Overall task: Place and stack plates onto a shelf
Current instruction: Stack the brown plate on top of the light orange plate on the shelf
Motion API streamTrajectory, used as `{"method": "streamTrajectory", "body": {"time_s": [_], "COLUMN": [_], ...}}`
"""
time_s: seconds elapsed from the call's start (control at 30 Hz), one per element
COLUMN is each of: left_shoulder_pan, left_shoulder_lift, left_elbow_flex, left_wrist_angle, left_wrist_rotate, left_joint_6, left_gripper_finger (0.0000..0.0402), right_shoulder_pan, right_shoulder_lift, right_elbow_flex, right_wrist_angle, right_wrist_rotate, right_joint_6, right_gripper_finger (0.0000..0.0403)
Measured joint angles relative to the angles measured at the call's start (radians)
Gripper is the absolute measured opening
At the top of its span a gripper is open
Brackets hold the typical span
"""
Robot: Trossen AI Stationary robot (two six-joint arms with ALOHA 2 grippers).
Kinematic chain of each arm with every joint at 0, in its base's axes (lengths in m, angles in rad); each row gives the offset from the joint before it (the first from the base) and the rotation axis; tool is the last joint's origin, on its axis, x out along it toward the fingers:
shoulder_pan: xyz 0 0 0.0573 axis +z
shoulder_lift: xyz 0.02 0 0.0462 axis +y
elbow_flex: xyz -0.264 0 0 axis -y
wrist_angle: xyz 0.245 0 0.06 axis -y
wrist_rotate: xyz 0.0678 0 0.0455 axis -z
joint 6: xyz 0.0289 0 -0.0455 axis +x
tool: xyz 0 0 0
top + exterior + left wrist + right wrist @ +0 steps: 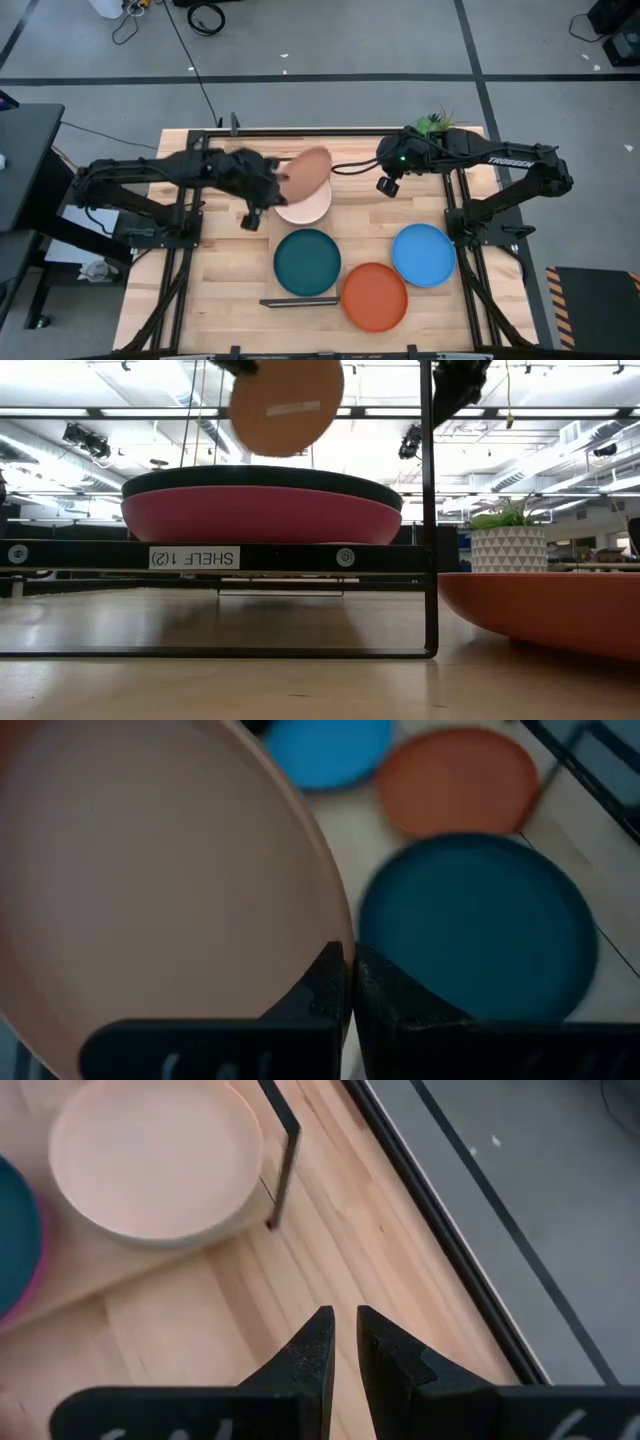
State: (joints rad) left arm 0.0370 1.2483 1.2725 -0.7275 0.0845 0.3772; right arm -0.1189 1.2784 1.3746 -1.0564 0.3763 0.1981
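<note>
Round terracotta matte plate point(308, 172) clamped, tilted, in left gripper point(277, 181) above pale peach plate point(305, 206). Right gripper point(386, 186) narrowly parted, nothing held.

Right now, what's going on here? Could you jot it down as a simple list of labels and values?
left gripper: shut on terracotta plate, held tilted above the shelf
right gripper: holds nothing, hovering above the tabletop beside the shelf
shelf: carries a pale peach plate; also a dark plate on a magenta plate
tabletop: dark teal plate, red-orange plate, bright blue plate
</note>
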Motion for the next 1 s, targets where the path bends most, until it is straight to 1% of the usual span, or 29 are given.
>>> {"method": "streamTrajectory", "body": {"time_s": [0.13,0.3,0.37,0.47,0.67,0.83,1.0], "left_shoulder_pan": [-0.071,-0.114,-0.113,-0.103,-0.078,-0.053,-0.035], "left_shoulder_lift": [0.039,0.091,0.115,0.157,0.224,0.246,0.255], "left_elbow_flex": [-0.012,-0.070,-0.103,-0.145,-0.178,-0.198,-0.212], "left_wrist_angle": [-0.078,-0.094,-0.090,-0.082,-0.055,-0.011,-0.034], "left_wrist_rotate": [-0.003,-0.021,-0.033,-0.083,-0.138,-0.144,-0.145], "left_joint_6": [0.047,0.150,0.181,0.211,0.223,0.225,0.223], "left_gripper_finger": [0.0014,0.0014,0.0014,0.0015,0.0015,0.0015,0.0015], "right_shoulder_pan": [-0.003,-0.003,0.000,0.006,0.022,0.022,0.040], "right_shoulder_lift": [-0.008,-0.012,-0.012,-0.011,-0.011,-0.011,-0.011], "right_elbow_flex": [0.000,0.000,0.000,0.000,0.000,0.000,0.000], "right_wrist_angle": [-0.040,-0.026,-0.020,-0.019,-0.013,-0.006,0.010], "right_wrist_rotate": [-0.003,-0.029,-0.049,-0.081,-0.086,-0.090,-0.090], "right_joint_6": [0.044,0.099,0.121,0.153,0.175,0.218,0.228], "right_gripper_finger": [0.0052,0.0052,0.0052,0.0052,0.0052,0.0052,0.0052]}}
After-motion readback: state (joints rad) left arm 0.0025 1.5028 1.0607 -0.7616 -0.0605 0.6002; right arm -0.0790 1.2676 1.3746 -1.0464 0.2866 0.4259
